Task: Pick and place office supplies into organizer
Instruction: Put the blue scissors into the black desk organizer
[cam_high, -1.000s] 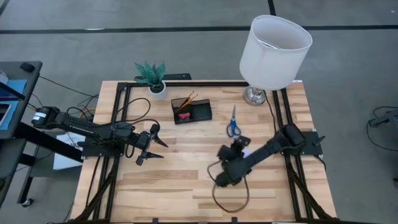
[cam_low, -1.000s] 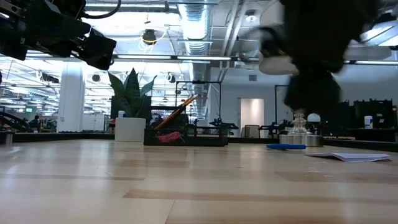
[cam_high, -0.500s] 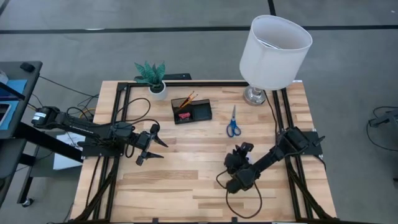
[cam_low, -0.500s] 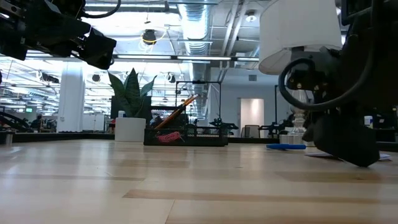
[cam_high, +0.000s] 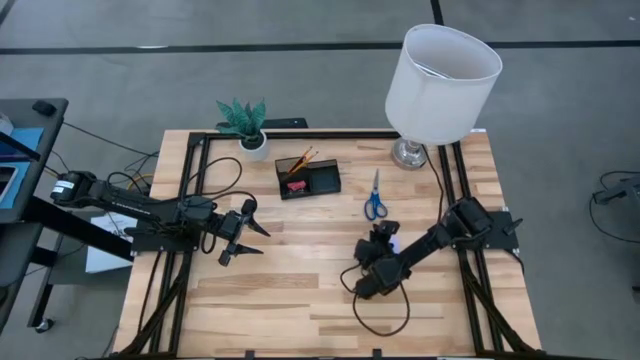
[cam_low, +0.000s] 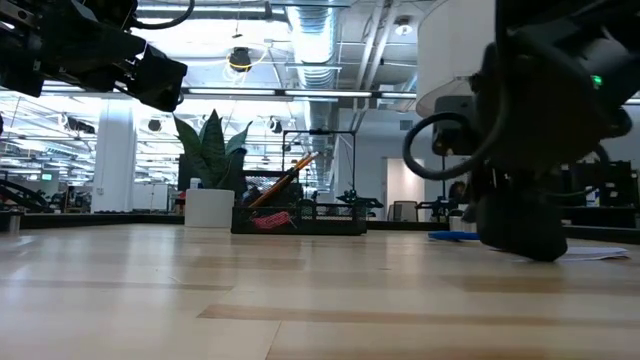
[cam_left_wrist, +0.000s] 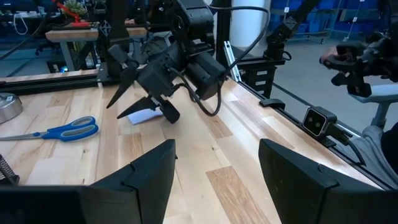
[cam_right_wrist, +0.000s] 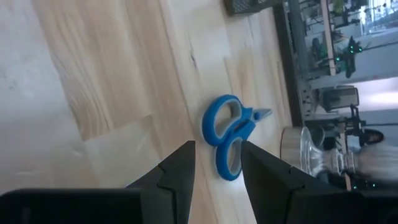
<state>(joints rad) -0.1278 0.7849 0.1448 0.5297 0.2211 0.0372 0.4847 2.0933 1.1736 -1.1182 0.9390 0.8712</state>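
Right gripper (cam_high: 386, 236) low over the table (cam_high: 300, 300), right of centre, fingers parted with nothing between them, tips at the white paper (cam_left_wrist: 142, 116). Blue-handled scissors (cam_high: 375, 198) lie flat just beyond, at 12 o'clock from that gripper. Organizer (cam_high: 308, 178) sits at its 11 o'clock, near the back edge, two orange pencils (cam_high: 299, 160) leaning in its cup section. Left gripper (cam_high: 248, 236) hovers on the left side of the table, fingers spread, empty.

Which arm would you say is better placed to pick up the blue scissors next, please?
The right. Its gripper sits open just short of the scissors, which fill its wrist view between the fingers. The left gripper waits open across the table.
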